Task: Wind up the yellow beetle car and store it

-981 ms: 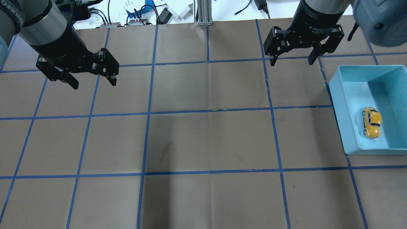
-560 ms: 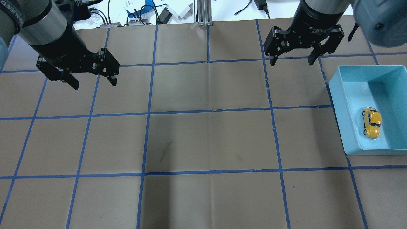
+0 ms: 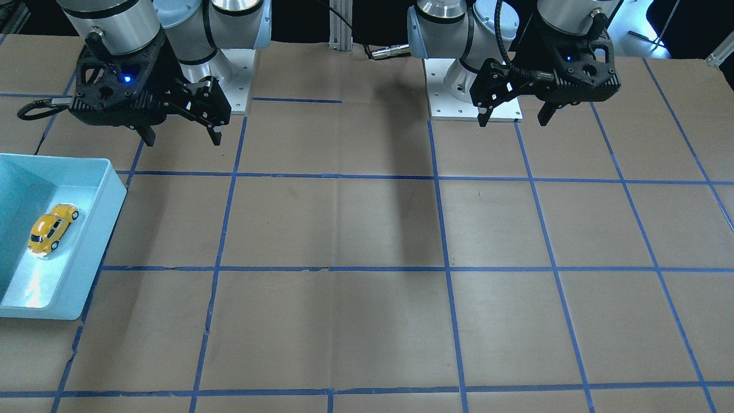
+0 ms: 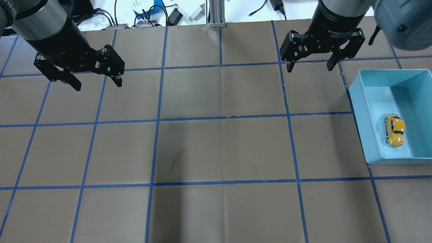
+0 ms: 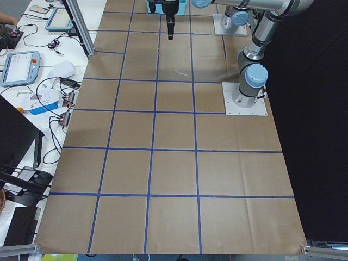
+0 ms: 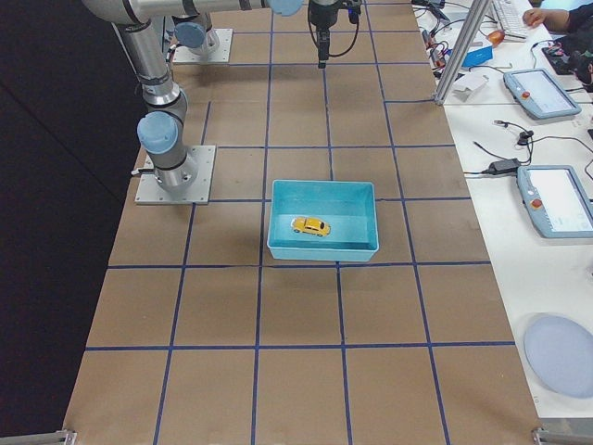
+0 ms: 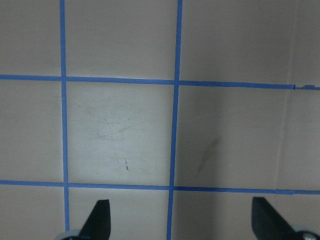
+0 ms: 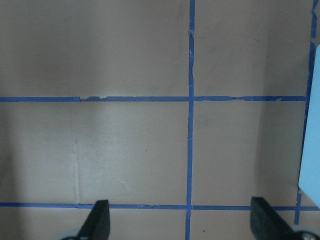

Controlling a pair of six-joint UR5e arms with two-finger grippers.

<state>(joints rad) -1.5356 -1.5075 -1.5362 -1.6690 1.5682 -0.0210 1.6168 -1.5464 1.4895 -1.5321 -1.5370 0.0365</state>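
Sitting in blue bin [image 4: 364,111], yellow beetle car [image 4: 395,130], lengthwise toward robot

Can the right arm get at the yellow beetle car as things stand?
Probably yes: the right gripper is open near the open-topped blue bin, where the yellow beetle car lies alone, uncovered.

Your overhead cam sat behind the robot, looking forward and down on the surface [image 4: 216,148] from fairly near. The front-facing one looked back at the robot from across it, steeply down, so the sides flipped. The yellow beetle car [image 4: 394,130] in its teal bin [image 4: 362,111] showed at the right edge overhead and at the left edge from the front. Your two end cams sat higher and farther off, each looking along the surface. Both wrist cams looked down on the blue tape grid [image 7: 175,125] from close.
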